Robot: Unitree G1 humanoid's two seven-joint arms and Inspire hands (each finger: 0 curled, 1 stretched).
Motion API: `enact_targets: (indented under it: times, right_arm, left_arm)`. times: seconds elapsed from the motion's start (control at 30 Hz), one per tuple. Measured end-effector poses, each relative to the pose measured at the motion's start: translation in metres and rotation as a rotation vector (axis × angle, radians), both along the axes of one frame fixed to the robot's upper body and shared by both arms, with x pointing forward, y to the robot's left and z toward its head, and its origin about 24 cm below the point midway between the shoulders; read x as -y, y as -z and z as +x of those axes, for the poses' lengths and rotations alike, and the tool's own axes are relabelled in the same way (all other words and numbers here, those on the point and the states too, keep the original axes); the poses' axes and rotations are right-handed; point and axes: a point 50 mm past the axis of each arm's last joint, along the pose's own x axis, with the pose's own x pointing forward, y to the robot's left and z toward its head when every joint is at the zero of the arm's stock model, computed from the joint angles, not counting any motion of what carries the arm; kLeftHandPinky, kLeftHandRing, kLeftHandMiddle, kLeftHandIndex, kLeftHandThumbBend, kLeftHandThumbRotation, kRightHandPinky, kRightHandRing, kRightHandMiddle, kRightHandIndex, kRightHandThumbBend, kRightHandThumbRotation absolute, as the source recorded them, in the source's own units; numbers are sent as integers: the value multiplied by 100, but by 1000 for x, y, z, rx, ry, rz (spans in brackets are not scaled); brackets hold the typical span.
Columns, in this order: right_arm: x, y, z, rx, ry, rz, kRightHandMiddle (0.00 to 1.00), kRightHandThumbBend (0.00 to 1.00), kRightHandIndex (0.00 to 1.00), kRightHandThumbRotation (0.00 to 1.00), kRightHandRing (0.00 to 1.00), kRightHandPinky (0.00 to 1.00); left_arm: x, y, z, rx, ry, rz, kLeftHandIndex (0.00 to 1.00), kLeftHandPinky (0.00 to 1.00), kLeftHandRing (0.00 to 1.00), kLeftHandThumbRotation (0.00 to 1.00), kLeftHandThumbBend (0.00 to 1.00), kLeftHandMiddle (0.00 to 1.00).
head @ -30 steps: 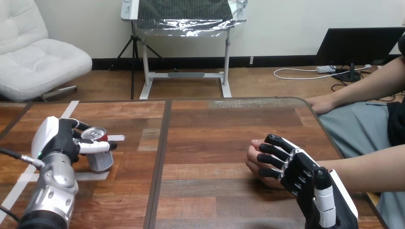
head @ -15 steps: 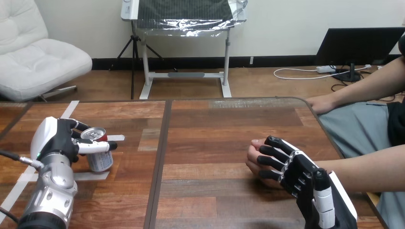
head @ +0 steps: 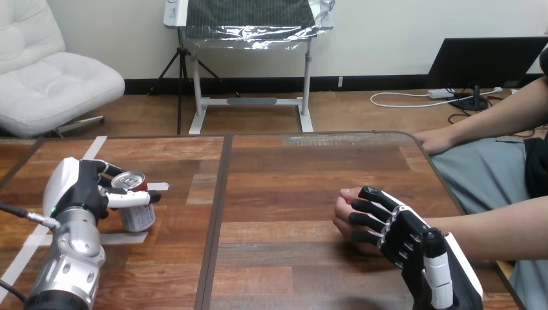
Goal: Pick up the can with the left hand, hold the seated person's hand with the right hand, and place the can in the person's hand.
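A silver can [head: 137,216] with a red top stands upright at the table's left side. My left hand [head: 79,188] is shut on it, thumb and fingers wrapped round its upper part. At the right, the person's hand [head: 344,208] rests on the table, its forearm coming in from the right edge. My right hand [head: 402,234] lies over it from the near side. Its fingers [head: 367,219] are laid nearly straight across the person's hand; the thumb is hidden.
The person's other hand [head: 434,139] rests at the table's far right corner. White tape strips [head: 159,186] lie on the wood around the can. A dark seam [head: 217,213] runs down the table between can and hands.
My left hand and the can have edged slightly to the right. My right hand has sunk a little on the person's hand.
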Motion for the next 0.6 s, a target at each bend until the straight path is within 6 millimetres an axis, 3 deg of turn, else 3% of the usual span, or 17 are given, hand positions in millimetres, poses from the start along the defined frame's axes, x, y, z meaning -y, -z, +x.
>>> enact_targets:
  times: [0.6]
  right_arm:
    - [7, -4, 14, 39, 2, -93, 83, 100, 84, 94, 81, 73]
  left_arm:
    - [10, -19, 5, 47, 54, -13, 52, 35, 41, 0, 66, 46]
